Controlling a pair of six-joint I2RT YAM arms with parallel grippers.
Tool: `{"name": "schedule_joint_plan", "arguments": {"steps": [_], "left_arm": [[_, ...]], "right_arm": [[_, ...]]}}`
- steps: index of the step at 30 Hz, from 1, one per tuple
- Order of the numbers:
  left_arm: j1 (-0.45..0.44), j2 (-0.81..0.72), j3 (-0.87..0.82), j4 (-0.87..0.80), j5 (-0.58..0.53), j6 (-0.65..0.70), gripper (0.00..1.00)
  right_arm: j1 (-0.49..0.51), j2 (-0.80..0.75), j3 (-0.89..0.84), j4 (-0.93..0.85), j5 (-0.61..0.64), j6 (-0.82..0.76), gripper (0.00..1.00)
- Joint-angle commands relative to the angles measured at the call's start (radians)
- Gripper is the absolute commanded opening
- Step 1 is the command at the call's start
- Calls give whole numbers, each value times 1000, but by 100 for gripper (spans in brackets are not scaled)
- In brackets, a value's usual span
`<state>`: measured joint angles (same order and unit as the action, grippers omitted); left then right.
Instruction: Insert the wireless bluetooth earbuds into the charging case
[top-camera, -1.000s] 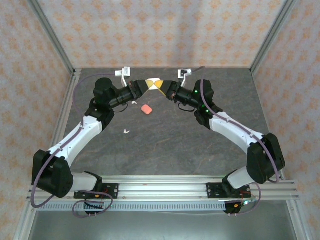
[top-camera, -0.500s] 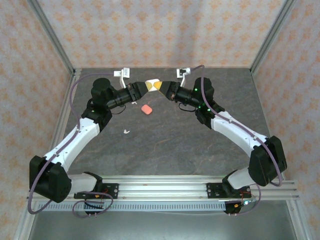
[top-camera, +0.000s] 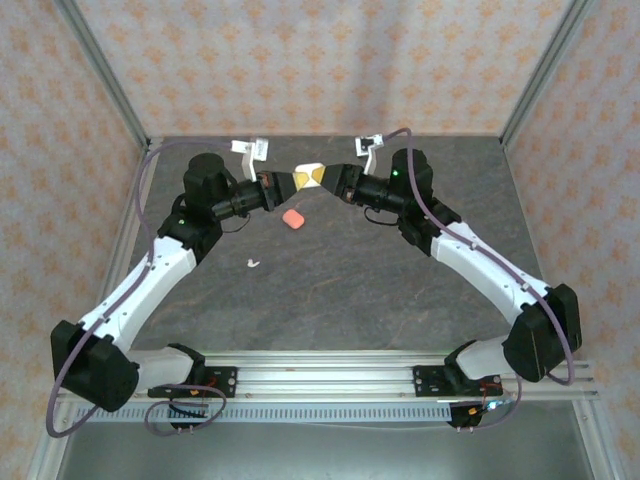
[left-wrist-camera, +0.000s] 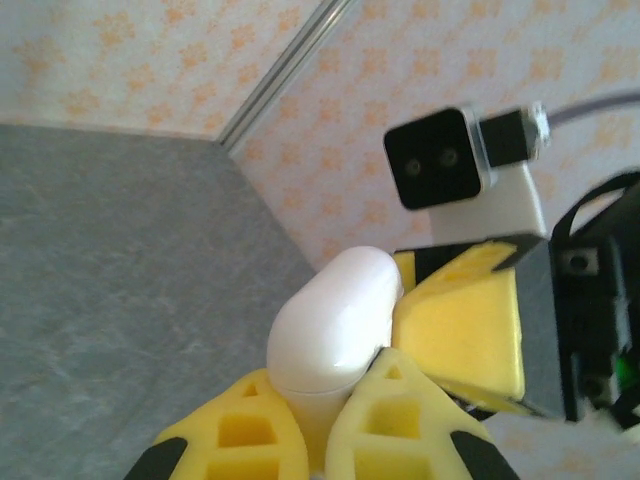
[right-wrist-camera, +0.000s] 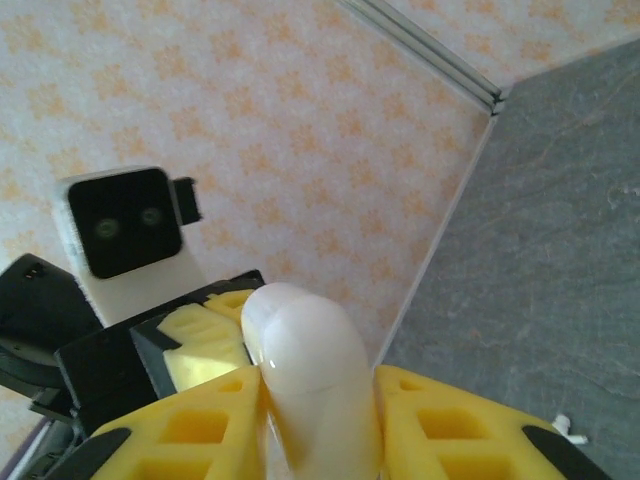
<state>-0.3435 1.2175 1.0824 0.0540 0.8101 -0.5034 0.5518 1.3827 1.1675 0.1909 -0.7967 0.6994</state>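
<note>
- Your left gripper (left-wrist-camera: 325, 378) is clamped on the white case (left-wrist-camera: 335, 315). Its yellow, hollow-celled fingers (left-wrist-camera: 200, 440) cover the case's lower end, but the lid seam can be seen just above them.
- Your right gripper (right-wrist-camera: 318, 388) has a finger against each side of the same case. You cannot tell whether it is squeezing or only touching, and the bottom edge of that wrist view cuts off the case's base.
- From above, the two grippers meet tip to tip over the far part of the table (top-camera: 350, 290). The case is a pale sliver between them, clear of the surface.
- The case is smooth, glossy and rounded like a pebble. You cannot tell whether any earbuds are inside it.
- A pink case (top-camera: 293, 218), also rounded, lies on the mottled grey table near the grippers.
- A white earbud (top-camera: 253, 264) lies apart from it, nearer your left arm, too small to show its shape.
</note>
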Motion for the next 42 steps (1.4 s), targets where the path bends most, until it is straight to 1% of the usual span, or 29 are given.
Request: {"name": "schedule_joint_plan", "arguments": {"steps": [1,4,6,12,16,18,20,23,26,29,31,34,36,38,40,42], "left_arm": [[-64,-83,7,-113,79,292,0],[-74,-121,-16,-128,59,393,0],[-79,-133,-18,-175,36,459,0],[-80,-160,-40,-234,-3,562,0],[-81,-180,-60,-296,-103,615,0],[-79,-190,-66,-344,-166,654,0],[-77,-206,-74,-384,-231,686,0],[-68,-240,-100,-425,-319,711,0],[-63,-276,-143,-451,-410,723,0],[-58,-329,-200,-443,-458,717,0],[-58,-369,-232,-440,-481,717,0],[-57,-431,-268,-446,-518,720,0],[-57,-466,-287,-457,-530,721,0],[-55,-494,-305,-473,-540,721,0],[-56,-519,-322,-480,-545,717,0],[-54,-548,-339,-478,-543,715,0]], "right_arm": [[-4,18,42,-104,39,-63,31],[-10,27,46,-136,36,-61,35],[-16,23,47,-142,36,-53,37],[-36,19,70,-201,29,-53,38],[-36,5,88,-222,-12,-49,39],[-36,-8,112,-274,-12,-66,39],[-38,-12,143,-362,17,-102,41],[-36,27,194,-513,107,-138,44],[-26,132,246,-639,212,-151,43],[6,264,323,-696,285,-189,43],[34,368,413,-731,321,-240,42],[79,528,586,-796,416,-332,42],[103,643,717,-844,479,-390,42],[120,779,881,-917,517,-428,43],[130,921,1068,-1006,532,-436,43],[140,1069,1293,-1117,552,-412,43]]}}
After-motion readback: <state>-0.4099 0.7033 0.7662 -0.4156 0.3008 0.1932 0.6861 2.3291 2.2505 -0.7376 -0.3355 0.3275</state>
